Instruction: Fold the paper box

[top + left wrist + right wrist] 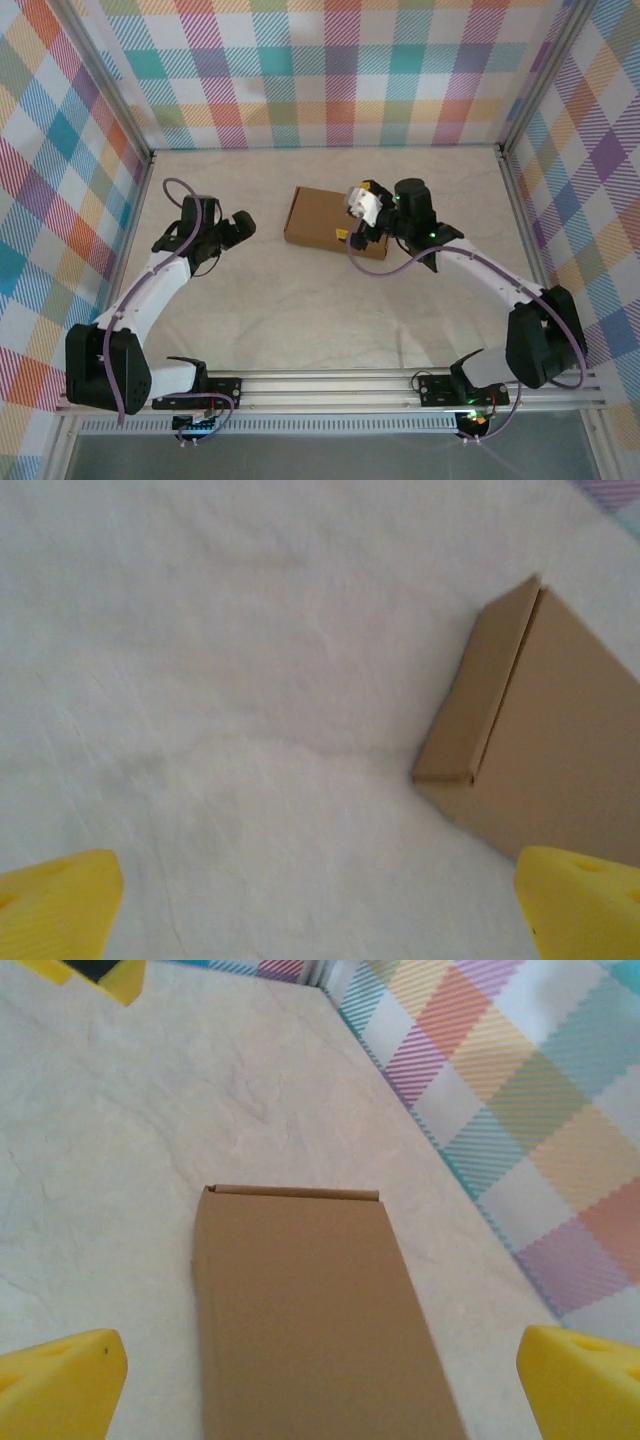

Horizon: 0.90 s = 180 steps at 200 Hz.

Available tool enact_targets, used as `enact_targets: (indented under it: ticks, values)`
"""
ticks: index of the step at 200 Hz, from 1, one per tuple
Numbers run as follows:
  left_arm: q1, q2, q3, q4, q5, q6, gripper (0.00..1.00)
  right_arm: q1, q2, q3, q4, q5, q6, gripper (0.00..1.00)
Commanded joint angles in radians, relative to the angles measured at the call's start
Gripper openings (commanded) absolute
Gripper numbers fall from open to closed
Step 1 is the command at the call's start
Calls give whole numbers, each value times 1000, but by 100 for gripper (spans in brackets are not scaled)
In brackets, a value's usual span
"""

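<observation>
The paper box point(320, 215) lies closed and flat in the middle of the table, plain brown cardboard with its lid down. In the right wrist view the paper box point(310, 1320) stretches away lengthwise between my yellow fingertips point(60, 1380), which stand wide apart and do not touch it. My right gripper point(353, 216) hovers open over the box's right end. My left gripper point(240, 225) is open to the left of the box, a gap away. In the left wrist view the paper box point(560, 750) shows a corner at the right, near one yellow fingertip point(585, 900).
The white padded table point(300, 310) is ringed by checked walls point(330, 70) on the left, back and right. A metal rail point(330, 385) carries both arm bases along the near edge. The right arm's cable point(385, 268) loops just in front of the box.
</observation>
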State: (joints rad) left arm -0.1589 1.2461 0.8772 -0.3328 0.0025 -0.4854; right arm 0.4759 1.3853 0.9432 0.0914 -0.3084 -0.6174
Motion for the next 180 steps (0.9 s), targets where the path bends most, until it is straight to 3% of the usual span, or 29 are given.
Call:
enact_targets:
  ticks: [1, 42, 74, 95, 102, 117, 127, 157, 180]
  values:
    - [14, -58, -70, 187, -173, 157, 100, -68, -34, -96, 74, -39, 241, 100]
    - [15, -112, -310, 575, -284, 477, 100, -236, -142, -295, 288, 148, 465, 100]
    - [23, -67, -402, 756, -325, 553, 100, -348, -205, -435, 400, 266, 586, 100]
    - [59, -9, -472, 925, -267, 568, 100, -394, -206, -484, 400, 312, 550, 100]
    - [61, -14, -456, 876, -250, 583, 100, -404, -195, -499, 421, 315, 546, 100]
    - [68, -8, -470, 933, -229, 615, 100, -431, -147, -535, 518, 305, 574, 100]
    - [81, -6, -481, 969, -213, 602, 100, -448, -98, -545, 584, 299, 604, 100]
    - [96, -4, -446, 869, -190, 586, 100, -461, 26, -549, 674, 302, 622, 100]
    - [94, -17, -514, 916, -195, 541, 100, -464, 128, -556, 767, 290, 623, 100]
